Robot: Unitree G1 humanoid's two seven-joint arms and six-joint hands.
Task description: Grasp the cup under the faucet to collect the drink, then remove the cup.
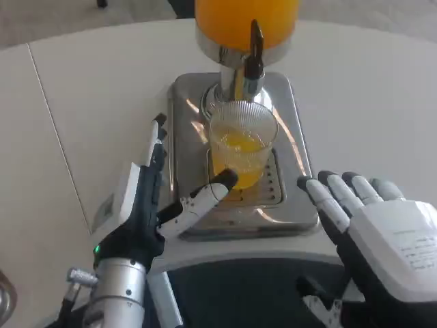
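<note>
A clear ribbed plastic cup [242, 147] stands on the drip grille under the faucet [253, 58], which has a black lever. Orange drink fills its lower part. My left hand [147, 198] lies to the cup's left, fingers stretched forward and away from it. Its thumb reaches across to the foot of the cup, though I cannot tell if it touches. It grips nothing. My right hand [372, 219] hovers at the lower right, off the tray's right front corner. Its fingers are spread and it holds nothing.
The orange-filled dispenser tank [246, 20] rises behind the cup on a shiny steel drip tray [188, 102]. White table surface [369, 102] stretches to both sides. A table seam runs down the left.
</note>
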